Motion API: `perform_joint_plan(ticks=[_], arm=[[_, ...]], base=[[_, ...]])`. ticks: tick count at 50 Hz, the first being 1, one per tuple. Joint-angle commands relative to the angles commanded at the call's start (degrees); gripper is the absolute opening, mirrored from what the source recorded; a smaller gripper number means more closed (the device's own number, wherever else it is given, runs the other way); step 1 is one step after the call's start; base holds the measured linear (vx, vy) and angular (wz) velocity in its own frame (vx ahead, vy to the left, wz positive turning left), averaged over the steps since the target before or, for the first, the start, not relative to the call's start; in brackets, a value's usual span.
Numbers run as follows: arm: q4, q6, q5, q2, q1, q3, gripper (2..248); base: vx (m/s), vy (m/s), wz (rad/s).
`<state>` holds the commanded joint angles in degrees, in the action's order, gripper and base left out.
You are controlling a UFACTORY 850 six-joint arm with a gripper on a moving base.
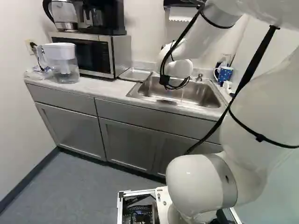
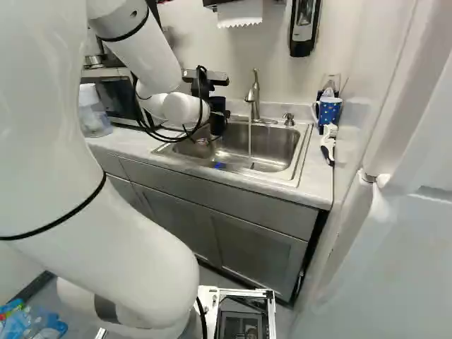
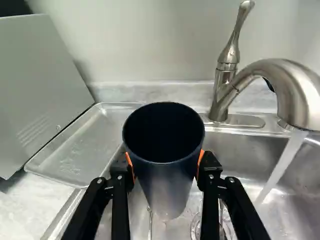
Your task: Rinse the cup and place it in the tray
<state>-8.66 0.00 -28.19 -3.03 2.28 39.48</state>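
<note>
One clear pitcher (image 1: 65, 65) with a white lid stands on the tabletop (image 1: 98, 87), at the left of the left base view. Next comes the microwave (image 1: 84, 55), which carries a kettle (image 1: 64, 16) and, just beside that, a black coffee maker (image 1: 110, 21). A shallow metal tray (image 3: 82, 142) lies between the microwave and the sink (image 1: 203, 95). Past it, over the end of the sink nearer the tray, the gripper (image 2: 216, 114) has the dark cup (image 3: 165, 175) in its jaws, orange pads pressed against both sides, the mouth facing up. Beside the cup, apart from it, water (image 3: 282, 167) runs from the faucet (image 3: 295, 90) down into the basin. Further along, a small pump (image 2: 289, 119) sits behind the sink's rim, and then, at the right of the right base view, a blue dotted mug (image 2: 330, 111) stands near the wall.
</note>
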Motion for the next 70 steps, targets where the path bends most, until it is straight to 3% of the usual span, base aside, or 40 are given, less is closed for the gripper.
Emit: perform_joint_plan(ticks=[41,70], arm=[[0.0,0.0,0.0,-2.5,6.9,-4.7,126],[0.0,0.0,3.1,-0.8,12.2,-3.1,126]], base=[[0.0,0.0,0.0],[0.0,0.0,0.0]])
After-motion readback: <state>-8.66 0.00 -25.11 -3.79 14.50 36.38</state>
